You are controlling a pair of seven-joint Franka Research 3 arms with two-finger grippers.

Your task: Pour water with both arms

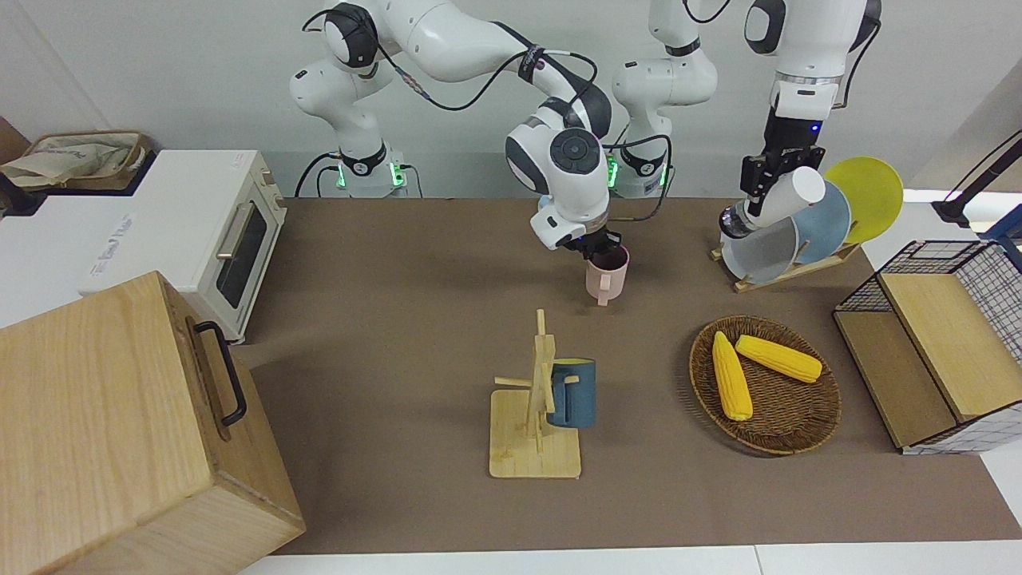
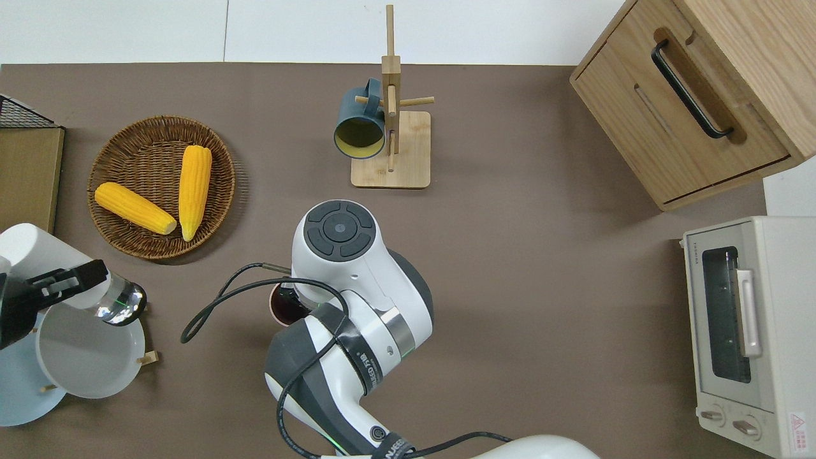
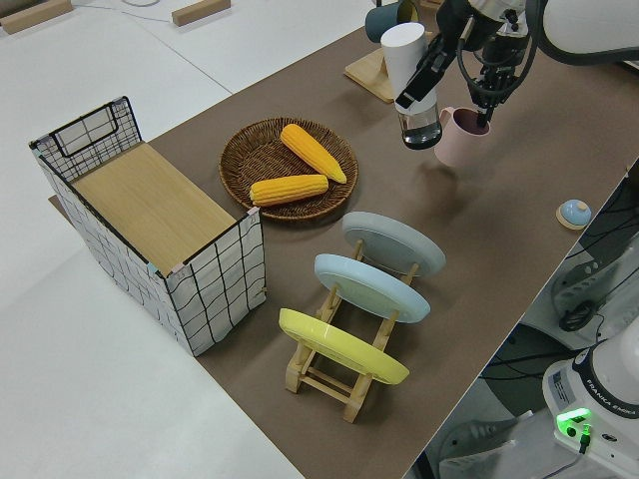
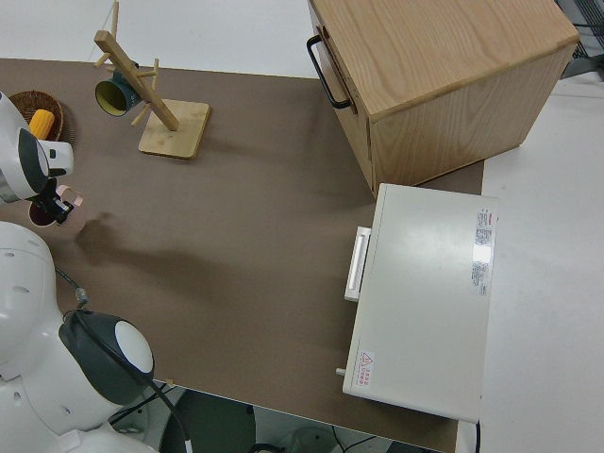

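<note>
Pink mug in right gripper.

A robotics lab dressed up as a kitchen: two white arms are bolted at the edge of a brown-covered table, with bare white walls around. The props are domestic: a toaster oven, a plate rack, a mug tree and a basket of corn.

open mat between toaster oven and mug tree
</note>
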